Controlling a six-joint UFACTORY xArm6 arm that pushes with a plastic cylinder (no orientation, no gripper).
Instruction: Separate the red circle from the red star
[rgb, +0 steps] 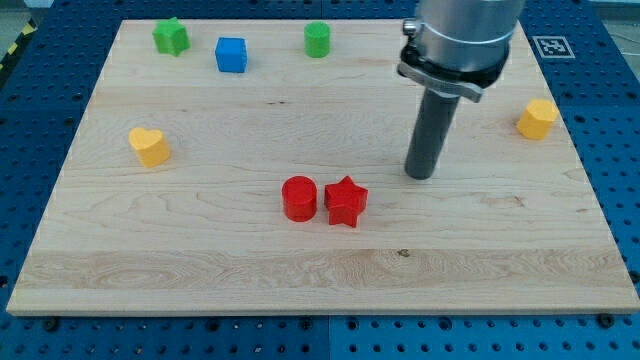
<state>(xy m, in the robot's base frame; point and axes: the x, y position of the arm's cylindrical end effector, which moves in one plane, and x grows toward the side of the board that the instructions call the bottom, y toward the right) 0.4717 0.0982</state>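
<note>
My tip sits bare on the board, touching nothing, right of and slightly above the star. Circle and star are side by side at lower centre, near touching. Both look light, rigid, easy sliders. I'd push the star's flank nearest the circle; its points may twist it.

Red circle and star — pale wooden board — dark rod.
</note>
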